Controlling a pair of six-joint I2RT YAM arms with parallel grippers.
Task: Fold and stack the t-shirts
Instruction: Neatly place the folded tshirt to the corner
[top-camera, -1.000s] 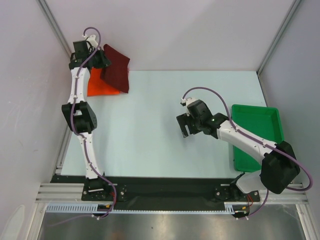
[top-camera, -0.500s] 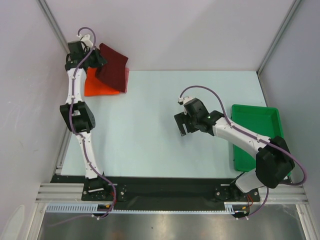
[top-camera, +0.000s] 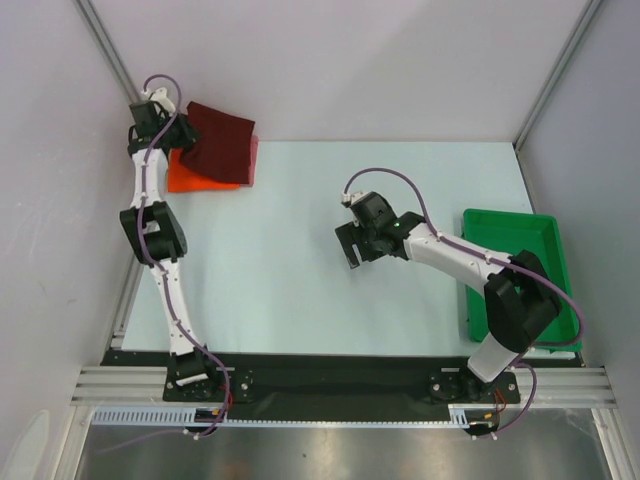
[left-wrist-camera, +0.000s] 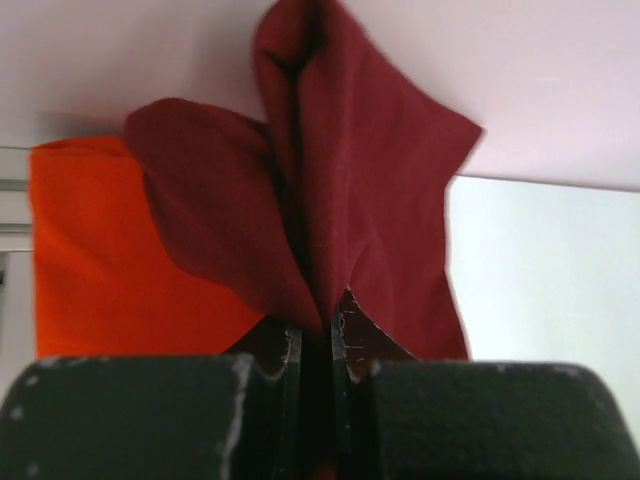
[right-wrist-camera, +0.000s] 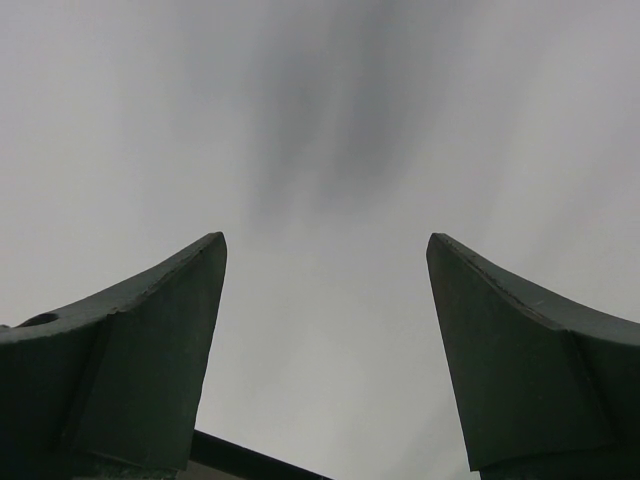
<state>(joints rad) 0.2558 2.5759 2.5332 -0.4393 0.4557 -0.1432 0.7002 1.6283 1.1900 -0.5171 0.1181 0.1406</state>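
My left gripper (top-camera: 172, 133) is at the table's far left corner, shut on the left edge of the folded dark maroon t-shirt (top-camera: 218, 142). The shirt hangs from the jaws over the folded bright orange-red t-shirt (top-camera: 195, 176), which lies flat on the table. In the left wrist view the maroon cloth (left-wrist-camera: 340, 200) rises from my shut left gripper (left-wrist-camera: 318, 345), with the orange-red shirt (left-wrist-camera: 95, 250) to its left. A thin pinkish edge (top-camera: 254, 152) shows beside the maroon shirt. My right gripper (top-camera: 348, 252) is open and empty over mid-table; its wrist view shows only bare surface between the fingers (right-wrist-camera: 150, 330).
A green plastic tray (top-camera: 515, 265) stands at the right edge of the table (top-camera: 300, 290). White walls close in the back and sides, right behind the shirts. The right arm's elbow reaches over the tray.
My left gripper has moved down and to the left towards the back corner, dragging the maroon shirt with it so it spreads flatter over the orange-red one. My right gripper has moved left.
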